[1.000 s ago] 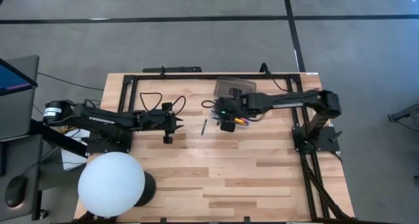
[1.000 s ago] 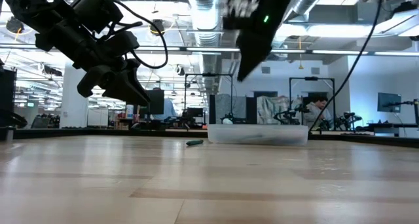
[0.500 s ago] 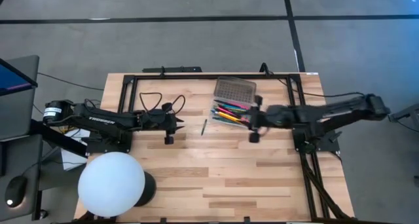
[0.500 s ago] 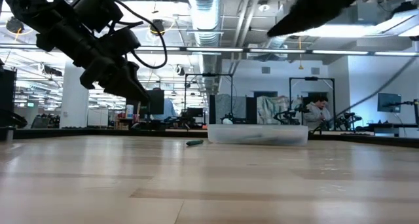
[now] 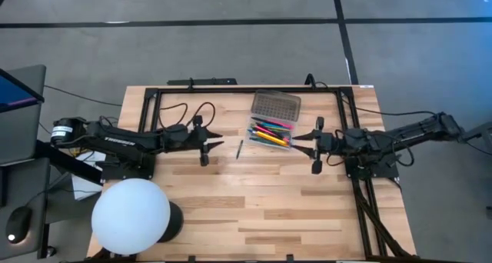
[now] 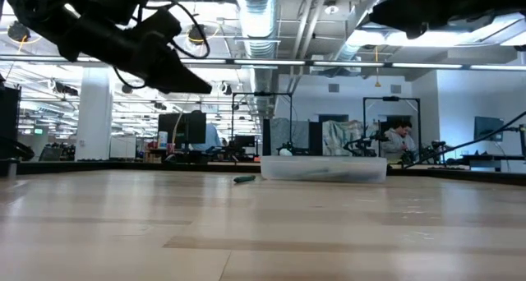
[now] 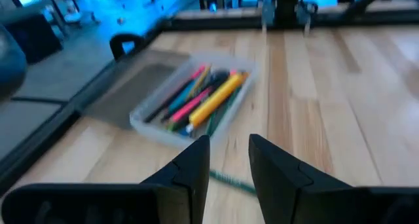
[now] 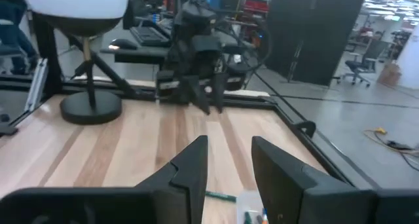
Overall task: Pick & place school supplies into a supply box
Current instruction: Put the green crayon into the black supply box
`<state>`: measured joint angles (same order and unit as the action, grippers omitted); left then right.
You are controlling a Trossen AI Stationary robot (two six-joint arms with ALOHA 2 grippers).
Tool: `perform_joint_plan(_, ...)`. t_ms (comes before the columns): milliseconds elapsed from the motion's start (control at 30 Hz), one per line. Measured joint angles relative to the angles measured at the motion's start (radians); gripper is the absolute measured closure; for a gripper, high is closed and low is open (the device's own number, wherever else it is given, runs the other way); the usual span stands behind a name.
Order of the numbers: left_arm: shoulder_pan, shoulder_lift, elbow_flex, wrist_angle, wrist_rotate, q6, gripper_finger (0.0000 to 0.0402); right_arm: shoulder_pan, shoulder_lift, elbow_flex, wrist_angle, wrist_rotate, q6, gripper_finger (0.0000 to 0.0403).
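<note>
- High view, as I read it: the small translucent plastic supply box (image 5: pixel 270 132) sits at the bench's (image 5: pixel 254 209) far middle, packed with pink, yellow and blue pens (image 5: pixel 267 133), its dotted greyish-brown lid (image 5: pixel 276 105) just behind.
- I see one dark green pencil (image 5: pixel 239 148) lying alone left of the box.
- I see the left end effector (image 5: pixel 217 142) hovering near that pencil, narrowly parted, empty.
- I see the right end effector (image 5: pixel 301 142) hovering just right of the box, narrowly parted, empty.

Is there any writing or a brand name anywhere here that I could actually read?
White lettering on the left arm, seen from above: too small to read.
Pens in the supply box: any print too small to read.
Nothing else legible in any view.
</note>
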<state>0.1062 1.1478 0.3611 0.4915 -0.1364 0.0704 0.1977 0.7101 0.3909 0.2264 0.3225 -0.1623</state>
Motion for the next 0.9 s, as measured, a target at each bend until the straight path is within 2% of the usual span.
perform_joint_plan(233,0.003,0.052,0.009,0.112,0.010,-0.027,0.0300,0.044,0.032,-0.004,0.001,-0.002,-0.030,0.0292)
perform_joint_plan(433,0.021,0.197,0.096,-0.004,-0.059,-0.127,0.0296,0.058,0.067,-0.004,0.015,-0.003,-0.055,0.0292)
perform_joint_plan(633,0.020,0.351,0.219,-0.082,-0.130,-0.158,0.0267,0.055,0.071,-0.004,0.045,-0.003,-0.084,0.0292)
perform_joint_plan(733,0.027,0.411,0.294,-0.188,-0.181,-0.176,0.0253,0.055,0.071,-0.004,0.038,-0.003,-0.100,0.0292)
perform_joint_plan(900,0.045,0.498,0.422,-0.374,-0.188,-0.223,0.0239,0.048,0.090,-0.004,0.036,-0.003,-0.108,0.0292)
